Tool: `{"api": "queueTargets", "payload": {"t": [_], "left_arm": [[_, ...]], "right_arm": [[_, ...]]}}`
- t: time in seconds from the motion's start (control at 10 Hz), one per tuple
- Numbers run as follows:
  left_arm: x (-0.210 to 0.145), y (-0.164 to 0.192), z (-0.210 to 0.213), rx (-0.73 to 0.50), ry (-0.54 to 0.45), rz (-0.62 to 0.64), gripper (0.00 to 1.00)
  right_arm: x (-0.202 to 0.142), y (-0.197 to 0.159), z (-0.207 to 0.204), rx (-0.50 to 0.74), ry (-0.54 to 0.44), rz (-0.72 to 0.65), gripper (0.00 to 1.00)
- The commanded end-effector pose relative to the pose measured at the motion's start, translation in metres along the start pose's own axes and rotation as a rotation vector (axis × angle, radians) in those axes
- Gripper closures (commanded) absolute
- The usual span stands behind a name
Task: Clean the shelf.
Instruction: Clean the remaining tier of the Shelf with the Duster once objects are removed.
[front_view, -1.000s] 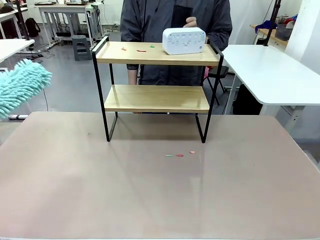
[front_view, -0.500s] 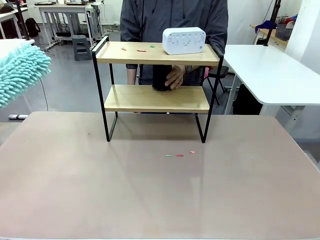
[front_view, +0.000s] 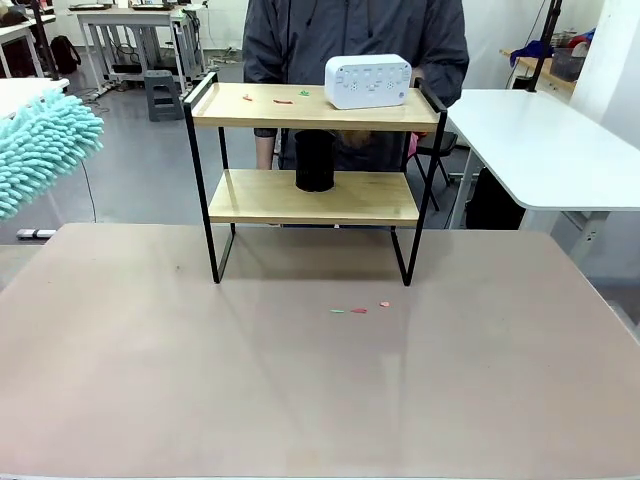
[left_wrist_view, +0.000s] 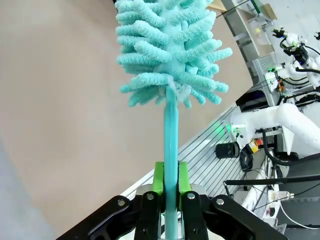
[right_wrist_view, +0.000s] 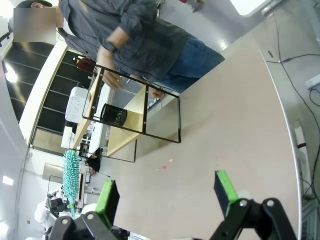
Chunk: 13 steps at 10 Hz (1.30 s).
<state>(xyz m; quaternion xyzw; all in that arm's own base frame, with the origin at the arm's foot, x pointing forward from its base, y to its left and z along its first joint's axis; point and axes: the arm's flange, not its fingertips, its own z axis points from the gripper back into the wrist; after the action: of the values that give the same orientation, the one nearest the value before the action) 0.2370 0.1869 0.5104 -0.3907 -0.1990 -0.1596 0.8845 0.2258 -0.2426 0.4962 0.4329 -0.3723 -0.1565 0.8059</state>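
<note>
While its left end effector (left_wrist_view: 170, 176) clamps the handle of a fluffy turquoise duster (left_wrist_view: 167, 55), apparently poised to sweep, the right end effector (right_wrist_view: 166, 194) hangs wide and empty. The two-tier shelf of light wood and black metal (front_view: 300, 118) stands on the far half of the brown bench (front_view: 300, 400), bearing a white box (front_view: 368, 80), black cylinder (front_view: 315, 160) and coloured scraps (front_view: 283, 100).

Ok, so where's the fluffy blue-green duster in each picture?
Front view: the duster sticks in at the left edge, about level with the shelf top.
Left wrist view: the duster is big at top centre, its handle clamped in the left gripper.
Right wrist view: the duster is small, at lower left.
Shared landmark: the tan table lies in all three.
</note>
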Motion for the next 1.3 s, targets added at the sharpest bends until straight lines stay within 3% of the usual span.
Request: {"api": "queueTargets", "payload": {"t": [0.0,0.7,0.8,1.0,1.2], "left_arm": [[0.001,0.001,0.003,-0.002,-0.004,-0.019,0.88],[0.0,0.0,0.0,0.0,0.0,-0.001,0.88],[0.017,-0.016,0.003,-0.017,-0.016,0.054,0.88],[0.075,-0.079,0.018,0.142,-0.03,0.025,0.88],[0.142,-0.135,0.01,0.19,0.015,0.048,0.88]], "right_arm": [[0.002,0.001,-0.001,0.015,-0.016,0.027,0.0],[0.002,0.001,-0.001,0.015,-0.016,0.027,0.0],[0.002,0.001,-0.001,0.015,-0.016,0.027,0.0],[0.002,0.001,-0.001,0.015,-0.016,0.027,0.0],[0.002,0.001,-0.001,0.015,-0.016,0.027,0.0]]}}
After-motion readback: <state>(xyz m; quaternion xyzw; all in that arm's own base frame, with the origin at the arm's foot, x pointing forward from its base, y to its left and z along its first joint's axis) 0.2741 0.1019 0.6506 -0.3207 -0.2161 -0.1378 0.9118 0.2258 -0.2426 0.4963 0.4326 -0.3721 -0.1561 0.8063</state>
